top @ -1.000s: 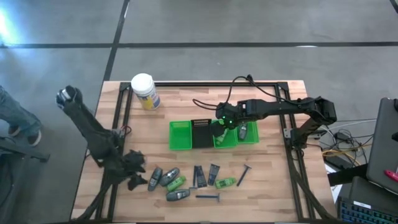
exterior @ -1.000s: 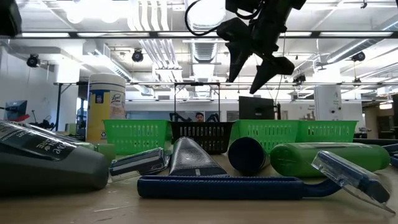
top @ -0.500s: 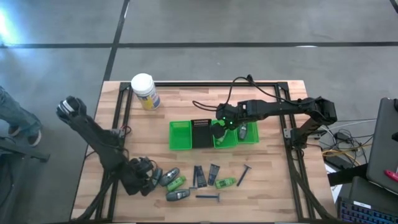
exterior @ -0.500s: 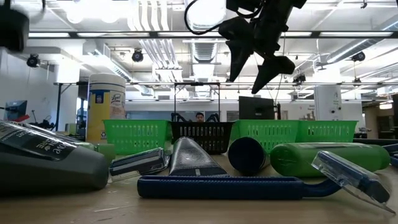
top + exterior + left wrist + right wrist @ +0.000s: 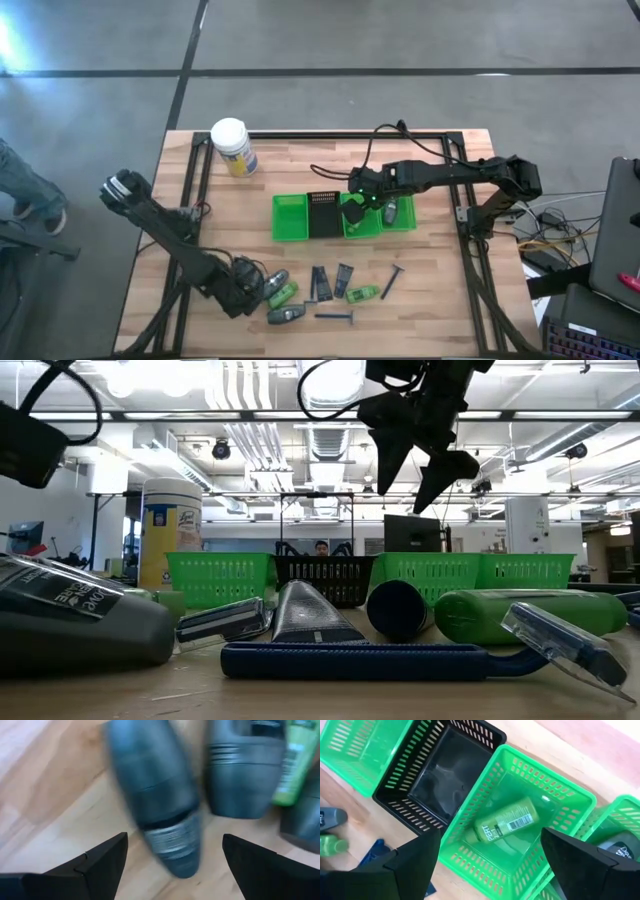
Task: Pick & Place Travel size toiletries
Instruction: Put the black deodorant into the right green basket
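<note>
Toiletries lie on the near part of the table: grey tubes [image 5: 273,283], green mini bottles [image 5: 362,293], dark packets [image 5: 320,282] and razors [image 5: 335,316]. My left gripper [image 5: 243,288] is low at their left end, open. In the left wrist view its fingers [image 5: 100,865] stand on either side of one grey tube's [image 5: 155,795] end without touching it; a second grey tube [image 5: 245,770] lies beside it. My right gripper [image 5: 490,832] hangs open above a green basket [image 5: 570,800], where a green bottle [image 5: 505,827] lies flat. Another grey tube [image 5: 620,850] lies in the end basket.
A row of baskets stands mid-table: green [image 5: 290,217], black [image 5: 323,212], then two more green ones [image 5: 403,222]. A big white jar with a yellow label [image 5: 232,147] stands at the far left. A black frame [image 5: 470,250] borders the wooden table.
My left arm has swung along the table's near part toward the right, up to the grey tubes, and its open fingers now stand around the leftmost one. The right gripper has stayed over the baskets.
</note>
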Available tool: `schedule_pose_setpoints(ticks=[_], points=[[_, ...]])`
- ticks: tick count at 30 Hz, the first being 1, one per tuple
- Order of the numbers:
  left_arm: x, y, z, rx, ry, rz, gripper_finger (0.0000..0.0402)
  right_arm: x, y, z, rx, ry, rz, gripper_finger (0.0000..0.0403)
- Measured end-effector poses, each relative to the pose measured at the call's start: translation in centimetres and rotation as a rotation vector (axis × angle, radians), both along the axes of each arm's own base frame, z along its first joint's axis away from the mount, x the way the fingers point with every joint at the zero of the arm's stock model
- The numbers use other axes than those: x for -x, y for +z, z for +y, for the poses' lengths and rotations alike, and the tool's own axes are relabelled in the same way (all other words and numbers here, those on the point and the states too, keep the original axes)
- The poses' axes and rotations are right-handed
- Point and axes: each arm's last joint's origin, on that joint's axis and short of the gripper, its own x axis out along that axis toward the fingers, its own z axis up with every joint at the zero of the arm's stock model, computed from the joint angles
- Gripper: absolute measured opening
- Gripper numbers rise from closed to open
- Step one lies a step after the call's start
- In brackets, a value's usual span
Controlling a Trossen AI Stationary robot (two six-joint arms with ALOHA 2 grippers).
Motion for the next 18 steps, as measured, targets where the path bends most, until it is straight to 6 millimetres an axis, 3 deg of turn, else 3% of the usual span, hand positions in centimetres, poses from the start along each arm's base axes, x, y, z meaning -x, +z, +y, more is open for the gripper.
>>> schedule_pose_setpoints(ticks=[8, 11, 14, 18], points=[[-0.9, -2.7, -0.6, -0.075, 0.018, 0.101, 0.0331, 0.0, 0.0, 0.0, 0.008, 0.011, 0.001, 0.0338], [-1.0, -2.9, -0.5, -0.103, 0.029, 0.081, 0.0323, 0.0, 0.0, 0.0, 0.011, 0.021, 0.002, 0.0328], [-1.3, -2.2, -0.2, -0.109, -0.024, 0.05, 0.0297, 0.0, 0.0, 0.3, 0.004, 0.08, 0.002, 0.0317], [-1.1, -1.7, 0.1, -0.133, -0.124, 0.033, 0.0231, -0.3, 0.1, 0.8, -0.05, 0.201, -0.036, 0.0301]])
